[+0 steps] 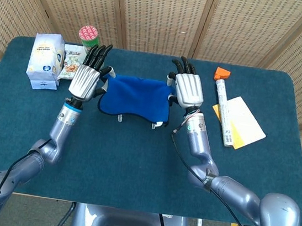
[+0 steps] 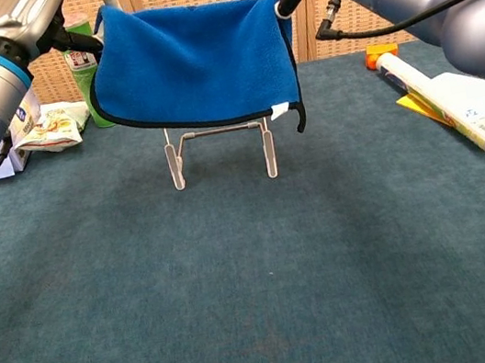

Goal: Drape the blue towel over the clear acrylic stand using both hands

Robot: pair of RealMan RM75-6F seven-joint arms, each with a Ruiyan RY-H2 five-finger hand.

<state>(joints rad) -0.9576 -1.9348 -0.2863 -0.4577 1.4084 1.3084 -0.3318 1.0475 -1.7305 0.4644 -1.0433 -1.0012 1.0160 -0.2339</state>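
Note:
The blue towel [image 1: 135,96] is spread wide and taut between my two hands, hanging over the top of the clear acrylic stand [image 2: 219,153]. Only the stand's legs and crossbar show below the towel's black-trimmed hem. In the head view my left hand [image 1: 86,80] pinches the towel's left upper corner and my right hand [image 1: 188,90] pinches the right upper corner, with the other fingers of both spread upward. From the chest view the towel [image 2: 195,64] covers the stand's upper part, so I cannot tell whether it rests on it.
A green canister [image 1: 88,36], a snack packet [image 1: 72,65] and a white bag [image 1: 46,60] stand at the back left, close to my left hand. At the right lie an orange piece [image 1: 221,73], a white tube [image 1: 222,110] and yellow-white papers [image 1: 242,124].

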